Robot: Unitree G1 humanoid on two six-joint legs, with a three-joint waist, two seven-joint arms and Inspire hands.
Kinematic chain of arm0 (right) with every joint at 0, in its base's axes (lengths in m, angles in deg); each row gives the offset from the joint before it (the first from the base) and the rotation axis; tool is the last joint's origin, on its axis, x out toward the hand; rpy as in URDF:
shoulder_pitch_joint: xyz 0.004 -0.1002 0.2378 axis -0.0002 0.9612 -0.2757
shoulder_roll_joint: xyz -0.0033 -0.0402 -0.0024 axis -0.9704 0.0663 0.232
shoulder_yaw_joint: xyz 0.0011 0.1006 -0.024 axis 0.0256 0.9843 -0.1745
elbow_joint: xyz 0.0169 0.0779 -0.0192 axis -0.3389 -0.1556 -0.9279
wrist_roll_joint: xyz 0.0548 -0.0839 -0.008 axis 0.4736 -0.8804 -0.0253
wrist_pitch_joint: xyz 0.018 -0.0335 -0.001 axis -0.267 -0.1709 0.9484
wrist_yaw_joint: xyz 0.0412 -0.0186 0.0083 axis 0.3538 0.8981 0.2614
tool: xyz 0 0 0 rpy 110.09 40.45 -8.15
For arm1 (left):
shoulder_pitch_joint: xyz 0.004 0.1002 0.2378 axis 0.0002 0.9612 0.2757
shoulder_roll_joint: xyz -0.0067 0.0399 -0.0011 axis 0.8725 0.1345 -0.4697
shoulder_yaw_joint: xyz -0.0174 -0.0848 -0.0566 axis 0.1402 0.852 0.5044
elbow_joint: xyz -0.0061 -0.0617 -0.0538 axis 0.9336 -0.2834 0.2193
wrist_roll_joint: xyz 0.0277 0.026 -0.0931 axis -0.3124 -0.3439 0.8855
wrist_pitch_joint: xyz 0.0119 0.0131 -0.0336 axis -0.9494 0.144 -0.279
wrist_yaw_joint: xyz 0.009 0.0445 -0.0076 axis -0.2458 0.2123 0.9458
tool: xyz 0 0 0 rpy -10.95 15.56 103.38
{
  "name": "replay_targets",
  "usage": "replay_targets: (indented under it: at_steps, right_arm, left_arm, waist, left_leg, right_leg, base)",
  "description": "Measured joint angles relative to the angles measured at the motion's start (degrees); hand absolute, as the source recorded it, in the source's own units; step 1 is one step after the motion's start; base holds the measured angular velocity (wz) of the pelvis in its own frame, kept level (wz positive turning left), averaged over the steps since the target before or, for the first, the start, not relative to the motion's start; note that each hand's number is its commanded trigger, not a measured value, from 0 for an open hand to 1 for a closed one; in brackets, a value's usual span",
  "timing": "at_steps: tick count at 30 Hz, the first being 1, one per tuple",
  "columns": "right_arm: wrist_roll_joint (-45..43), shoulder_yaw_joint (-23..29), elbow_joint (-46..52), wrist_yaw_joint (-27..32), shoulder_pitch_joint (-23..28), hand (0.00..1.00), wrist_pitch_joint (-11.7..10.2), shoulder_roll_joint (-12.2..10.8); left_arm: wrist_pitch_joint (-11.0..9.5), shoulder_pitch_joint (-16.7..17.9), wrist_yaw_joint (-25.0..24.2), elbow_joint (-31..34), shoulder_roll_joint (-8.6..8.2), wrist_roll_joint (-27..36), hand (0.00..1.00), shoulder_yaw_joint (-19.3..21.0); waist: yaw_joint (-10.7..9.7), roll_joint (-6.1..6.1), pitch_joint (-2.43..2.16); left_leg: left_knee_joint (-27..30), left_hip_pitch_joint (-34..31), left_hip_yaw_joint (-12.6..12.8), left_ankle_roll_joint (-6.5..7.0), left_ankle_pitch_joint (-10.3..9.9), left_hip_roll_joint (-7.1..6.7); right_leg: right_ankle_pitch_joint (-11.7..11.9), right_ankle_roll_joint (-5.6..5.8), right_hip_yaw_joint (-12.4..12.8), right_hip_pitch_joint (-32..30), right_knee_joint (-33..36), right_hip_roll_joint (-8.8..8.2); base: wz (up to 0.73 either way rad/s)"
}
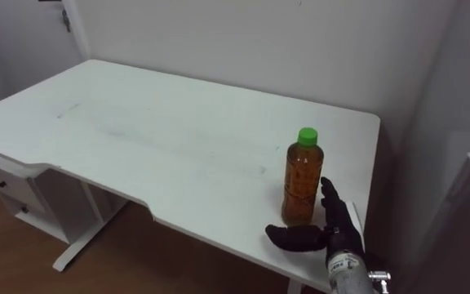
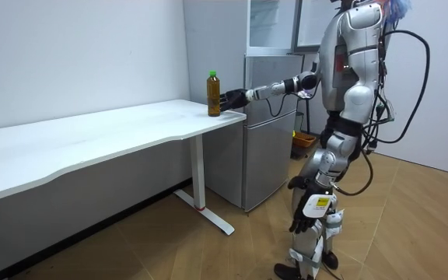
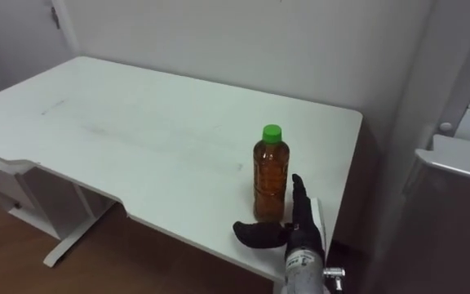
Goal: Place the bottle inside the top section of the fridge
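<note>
One room frames your whole job: pale walls [image 1: 259, 41], a wood-plank floor [image 2: 208, 257], and a long white desk [image 1: 137, 139] set against the wall. The desk's top is bare apart from a bottle and a few faint scuffs, and its front edge curves inward near the middle. It stands on a white leg frame [image 2: 201, 183], with a white drawer unit [image 1: 6, 184] beneath its far left end.

Just past the desk's right end you have a grey three-compartment fridge [image 2: 267, 132]; its upper compartment looks open in the room view. Your robot stands upright on the floor in front of that fridge and reaches one arm out over the desk corner.

Look at the bottle [image 1: 301, 180] next. It stands upright on the desk, near the right front corner. It is clear plastic filled with amber liquid, and it has a bright green cap [image 1: 307, 135].

Your right hand [image 1: 337, 233] sits spread wide at the bottle's base and has hold of nothing. Its fingers [image 1: 331, 200] stand straight along the bottle's right side, and the thumb [image 1: 292, 237] stretches across in front of the bottle, low over the desk. You cannot tell whether either touches the bottle.
</note>
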Motion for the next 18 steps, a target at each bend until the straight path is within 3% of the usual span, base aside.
replay_targets:
  at_steps: [18]
  right_arm:
    - [4.25,1.63,-3.35,1.8,-1.89,0.0,-2.34,0.57]
  left_arm:
    - [-0.77,0.0,0.0,0.0,0.29,1.0,0.0,-0.87]
  waist:
    - [0.19,-0.73,0.02]
  left_leg:
    - [0.06,-0.75,-1.64,0.5,0.5,-0.69]
  right_leg:
    - [0.1,0.3,-0.22,-0.57,0.69,-0.72]
  base:
    - [0.02]
